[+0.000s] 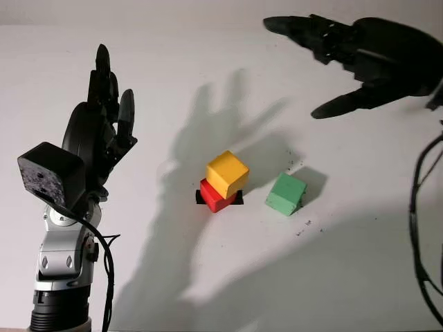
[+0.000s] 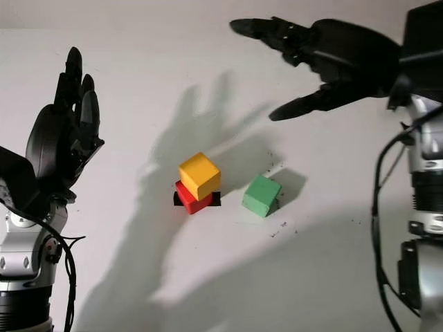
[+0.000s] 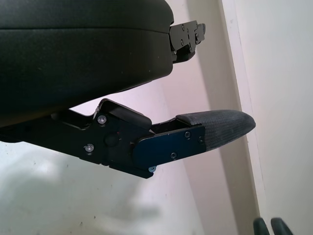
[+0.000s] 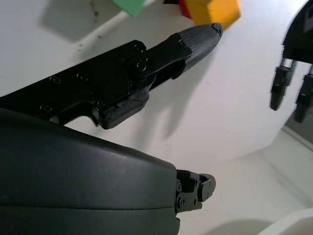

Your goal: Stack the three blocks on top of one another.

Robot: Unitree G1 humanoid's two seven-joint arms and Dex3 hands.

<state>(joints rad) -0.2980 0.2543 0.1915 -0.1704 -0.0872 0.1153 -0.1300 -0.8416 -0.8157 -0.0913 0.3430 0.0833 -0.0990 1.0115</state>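
Observation:
A yellow block (image 1: pixel 228 173) sits skewed on top of a red block (image 1: pixel 214 195) at the middle of the white table, over a small black mark (image 1: pixel 237 200). The green block (image 1: pixel 286 194) lies on the table just to their right, apart from them. My right hand (image 1: pixel 346 59) hovers open, high above and behind the green block, holding nothing. My left hand (image 1: pixel 104 124) is raised at the left side, open, well away from the blocks. In the right wrist view the yellow block (image 4: pixel 215 11) and a corner of the green block (image 4: pixel 128 6) lie beyond my fingertip (image 4: pixel 198 41).
The white table (image 1: pixel 208 277) carries dark specks (image 1: pixel 304 225) near the green block. Cables (image 1: pixel 422 207) hang along the right edge, and the left arm's cable (image 1: pixel 104 263) loops at the lower left.

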